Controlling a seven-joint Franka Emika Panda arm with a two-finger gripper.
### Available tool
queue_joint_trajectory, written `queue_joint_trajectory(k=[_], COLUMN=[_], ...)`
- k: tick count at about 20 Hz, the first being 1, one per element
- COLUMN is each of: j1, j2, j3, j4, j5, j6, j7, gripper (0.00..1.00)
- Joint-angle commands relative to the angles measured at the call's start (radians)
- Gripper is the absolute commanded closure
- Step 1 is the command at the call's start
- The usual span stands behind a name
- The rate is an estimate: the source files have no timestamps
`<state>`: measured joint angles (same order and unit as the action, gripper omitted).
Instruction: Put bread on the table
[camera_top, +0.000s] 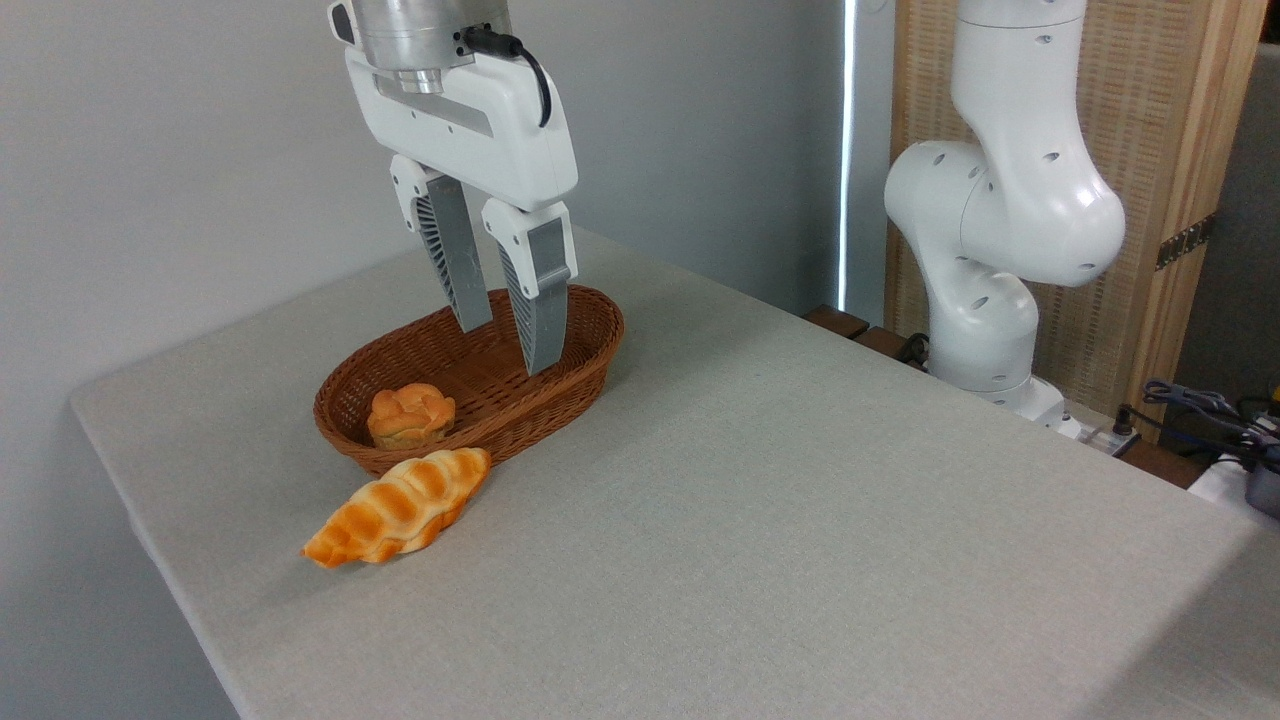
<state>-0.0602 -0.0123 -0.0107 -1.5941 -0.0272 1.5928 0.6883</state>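
Inside the basket (560, 375), at its near-left end, the bread (410, 415) sits upright with its folded top facing up, resting against the woven wall. The basket stands on the table (800, 520), toward the far-left part of the top. Overlapping the far-right half of the basket in the picture, the gripper (508, 345) hangs with its two fingers (455, 260) pointing down and slightly tilted; the fingers stand wide apart and nothing is held between them. The exact height of the fingertips relative to the basket rim cannot be told. The bread lies to the left of the fingertips, well apart from them, with bare basket floor between the two in the picture. No part of the gripper touches the bread. Just outside the basket, against its near wall, a loaf (398, 507) lies on the table, its right end touching or nearly touching the basket below the bread. In the picture the loaf is farther from the gripper than the bread is. To the right of the basket, beyond the far table edge, the arm (1000, 240) rises from its base. The rest of the table surface right of the basket shows only cloth.
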Motion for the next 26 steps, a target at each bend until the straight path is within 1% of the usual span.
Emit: queue_joint_trajectory(k=[1,13,17,19,22,25,26], j1=[-0.003,-0.001,-0.006,-0.009,-0.009,-0.010,-0.012], j2=[-0.005,-0.005,-0.001,0.003,0.005,0.008,0.014], j3=[-0.003,0.008,-0.008,-0.014,-0.014,-0.018,-0.029], j4=[0.013,0.011,0.008,0.009,0.009,0.009,0.009], j5=[-0.020,-0.022,-0.023,-0.037,-0.040,-0.089,-0.102], j6=[-0.028,-0.027,-0.010,-0.008,-0.001,0.000,0.001], j7=[0.011,0.013,0.010,0.008,0.016,0.016,0.016], gripper=[0.00,0.00,0.00,0.00,0.00,0.00,0.00])
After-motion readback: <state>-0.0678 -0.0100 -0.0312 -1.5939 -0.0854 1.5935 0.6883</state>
